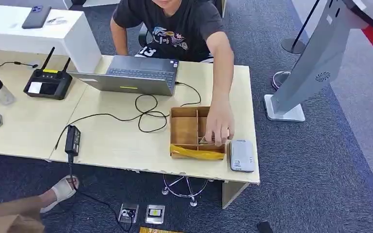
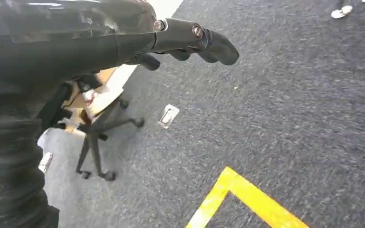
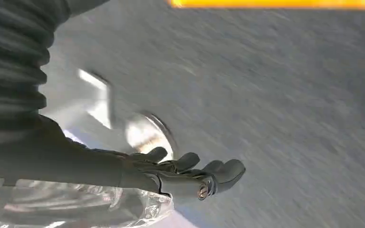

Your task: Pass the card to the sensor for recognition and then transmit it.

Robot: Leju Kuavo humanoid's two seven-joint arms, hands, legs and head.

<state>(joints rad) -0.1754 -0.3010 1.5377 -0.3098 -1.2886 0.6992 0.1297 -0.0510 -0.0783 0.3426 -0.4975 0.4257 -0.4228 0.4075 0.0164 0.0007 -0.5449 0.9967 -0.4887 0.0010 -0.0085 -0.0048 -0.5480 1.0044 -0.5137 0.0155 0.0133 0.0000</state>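
Note:
A wooden divided box (image 1: 184, 130) stands near the table's front right edge, with a yellow strip (image 1: 196, 154) along its front. A person's hand (image 1: 219, 124) reaches into the box's front right compartment and touches a small flat item (image 1: 205, 141), perhaps the card. Just to the right of the box lies the grey sensor device (image 1: 242, 155). My left hand (image 2: 190, 42) hangs over the carpet with its fingers stretched out and nothing in them. My right hand (image 3: 190, 173) also hangs above the floor, fingers apart and empty.
An open laptop (image 1: 131, 75), black cables (image 1: 145, 114), a power adapter (image 1: 73, 139) and a router (image 1: 47, 83) lie on the table (image 1: 116, 145). A grey kiosk stand (image 1: 315, 63) rises at the right. A chair base (image 2: 97, 142) and yellow floor tape (image 2: 247, 197) are nearby.

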